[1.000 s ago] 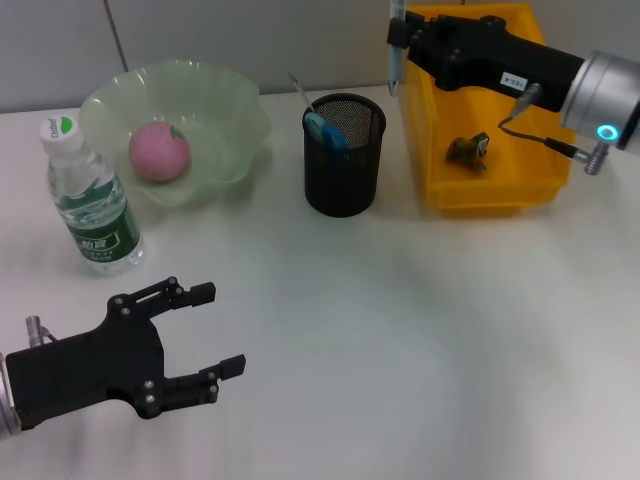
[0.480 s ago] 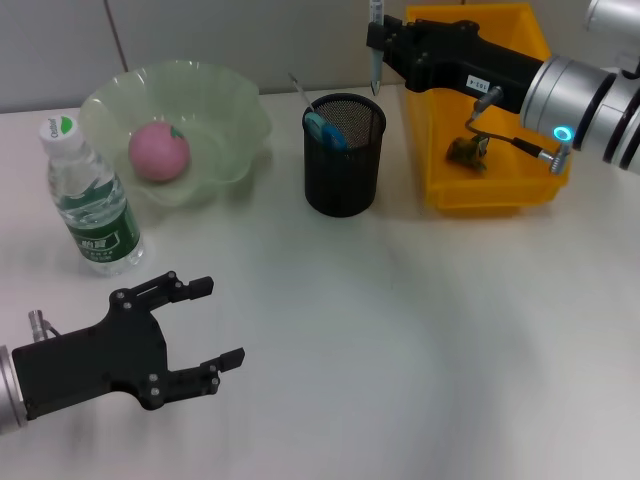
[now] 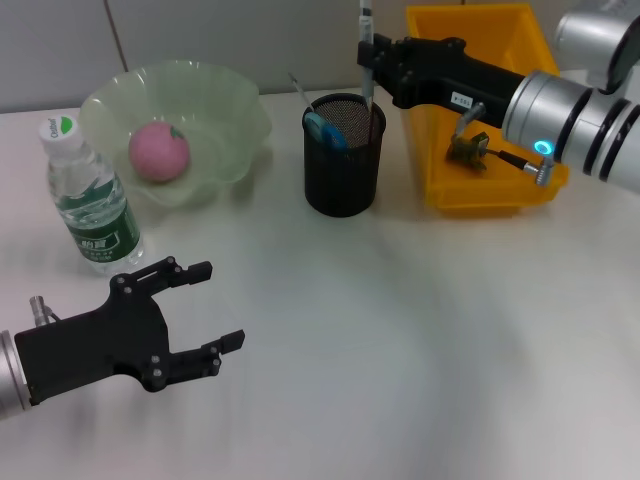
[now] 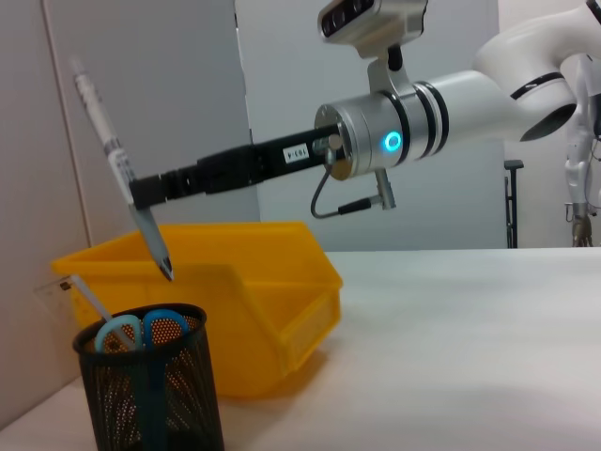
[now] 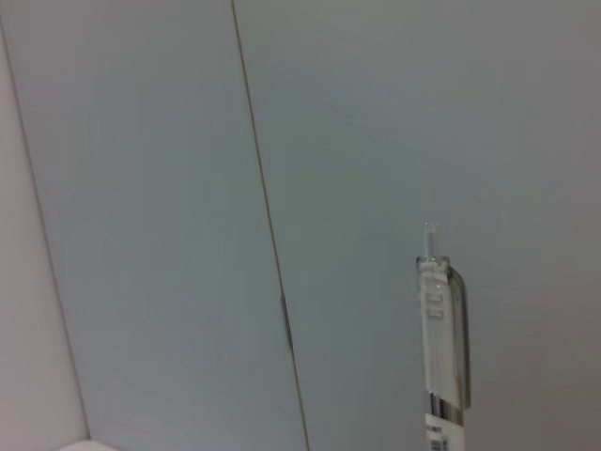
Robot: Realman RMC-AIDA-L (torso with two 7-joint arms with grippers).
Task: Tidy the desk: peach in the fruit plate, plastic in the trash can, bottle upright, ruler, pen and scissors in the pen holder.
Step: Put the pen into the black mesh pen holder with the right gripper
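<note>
**Pen Brought Over the Holder**

Shifted since a second ago: right gripper (image 3: 372, 62) carried from above the yellow bin (image 3: 520, 185) across to the black mesh pen holder (image 3: 344, 175), with the pen (image 3: 366, 45) now directly above the holder's rim. Fingers clamped tight on the pen near its middle, tip pointing down, barrel slightly tilted in the left wrist view (image 4: 120, 169), tip just above the holder (image 4: 155, 395) and not yet inside. Only the pen's top end (image 5: 443, 329) visible against the wall in the right wrist view.

Already standing in the holder: blue-handled scissors (image 3: 325, 130) and a clear ruler (image 3: 300, 92). Crumpled plastic (image 3: 468, 150) lying inside the yellow bin at the surface's far right edge. Pink peach (image 3: 158, 151) resting in the green plate (image 3: 235, 150) near the far left edge. Bottle (image 3: 92, 205) upright just in front of the plate, by the left edge.

Left gripper (image 3: 205, 310) low over the near left corner, fingers spread wide, holding nothing.
</note>
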